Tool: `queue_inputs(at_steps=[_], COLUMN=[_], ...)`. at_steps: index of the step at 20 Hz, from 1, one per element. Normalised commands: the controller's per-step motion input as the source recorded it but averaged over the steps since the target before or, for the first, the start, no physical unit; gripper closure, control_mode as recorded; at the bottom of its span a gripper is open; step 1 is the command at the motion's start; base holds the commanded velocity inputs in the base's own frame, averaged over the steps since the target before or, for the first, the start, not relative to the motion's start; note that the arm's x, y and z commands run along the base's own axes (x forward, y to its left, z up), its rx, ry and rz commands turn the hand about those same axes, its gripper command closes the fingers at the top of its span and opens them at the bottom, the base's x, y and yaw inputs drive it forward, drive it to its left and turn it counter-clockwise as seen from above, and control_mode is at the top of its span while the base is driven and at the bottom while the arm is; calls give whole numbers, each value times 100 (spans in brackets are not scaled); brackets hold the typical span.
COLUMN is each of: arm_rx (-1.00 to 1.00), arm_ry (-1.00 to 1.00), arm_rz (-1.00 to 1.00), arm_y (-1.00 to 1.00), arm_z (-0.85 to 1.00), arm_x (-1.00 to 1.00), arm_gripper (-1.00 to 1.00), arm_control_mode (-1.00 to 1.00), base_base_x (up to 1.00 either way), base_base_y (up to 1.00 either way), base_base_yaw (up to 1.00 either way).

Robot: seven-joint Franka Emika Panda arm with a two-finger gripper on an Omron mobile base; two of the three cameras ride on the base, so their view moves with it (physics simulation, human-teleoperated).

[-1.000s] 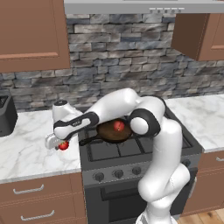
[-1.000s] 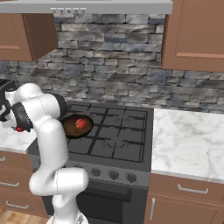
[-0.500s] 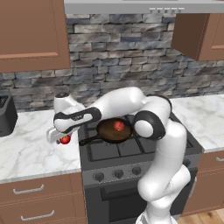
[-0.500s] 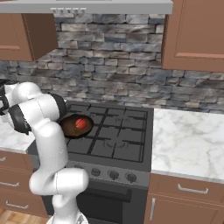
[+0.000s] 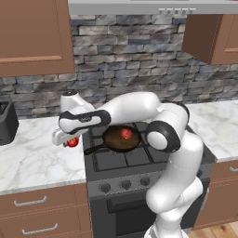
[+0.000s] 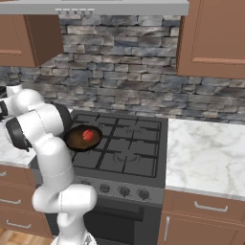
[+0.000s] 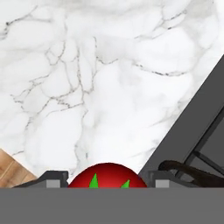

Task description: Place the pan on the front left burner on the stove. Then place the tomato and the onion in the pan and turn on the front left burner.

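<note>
Our gripper (image 5: 69,141) is closed on the tomato (image 5: 72,142), a small glossy red ball with green stem leaves, held between the 2 dark fingertips (image 7: 51,180) in the hand view. Compared with 1 second ago, we have lifted it: then it sat low at the counter (image 5: 37,158) surface, half a second ago it was clear of the marble, and now it hangs higher, above the counter and just left of the stove (image 5: 135,162). In the hand view the white marble lies well below the tomato, with the stove's dark edge running along the right side.

The pan (image 5: 122,138) rests on the back left burner (image 6: 86,152), its long black handle (image 5: 94,149) pointing toward the near left. The onion (image 5: 126,134), a dull orange-red ball, sits inside it, and neither has shifted over the last second.

We judge that the pan and onion steps are done and the pick of the tomato has succeeded. What remains is to carry the tomato right over the pan, release it beside the onion, then turn the burner's knob on the stove front; which of the knobs (image 5: 106,188) that is we cannot tell
</note>
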Motion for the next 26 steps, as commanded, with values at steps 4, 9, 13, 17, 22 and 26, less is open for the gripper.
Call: queue_inputs(at_steps=[4,9,13,17,22,26], arm_rx=[0,0,0,0,0,0], arm_ry=[0,0,0,0,0,0], arm_rz=[0,-1,-1,-1,-2,-2], arm_y=[-24,-29,-35,-38,-37,-35], arm_z=[22,13,9,6,7,10], arm_x=[0,0,0,0,0,0], arm_gripper=[100,100,100,100,100,100], arm_control_mode=[-100,-100,-100,-100,-100,-100], base_base_x=[0,0,0,0,0,0], base_base_y=[0,0,0,0,0,0], base_base_yaw=[0,0,0,0,0,0])
